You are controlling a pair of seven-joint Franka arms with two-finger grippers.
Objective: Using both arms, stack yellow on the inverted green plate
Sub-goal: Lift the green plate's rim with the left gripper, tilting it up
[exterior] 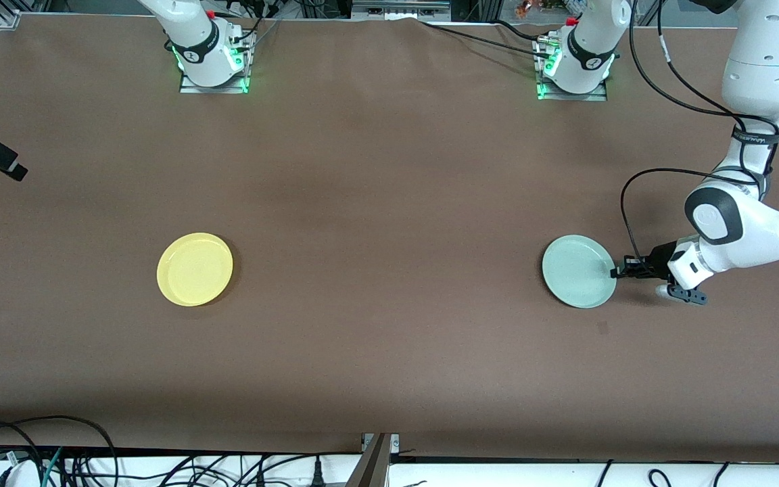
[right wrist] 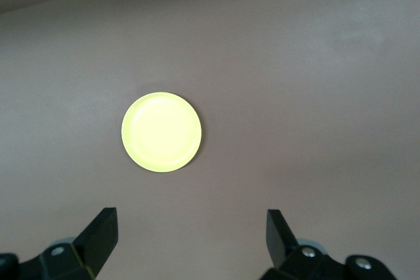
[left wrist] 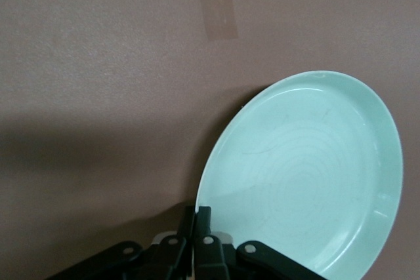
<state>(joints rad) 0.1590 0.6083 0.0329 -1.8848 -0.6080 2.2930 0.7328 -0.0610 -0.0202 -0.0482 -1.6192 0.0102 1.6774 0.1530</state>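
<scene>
We are pinching the green plate by its 3 o'clock rim in the left gripper, while our right gripper is hanging wide-jawed high over the yellow plate, lying at the right arm's end.

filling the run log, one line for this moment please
left gripper: shut on round pale green plastic plate rim | right gripper: open, above round yellow plastic plate
</scene>
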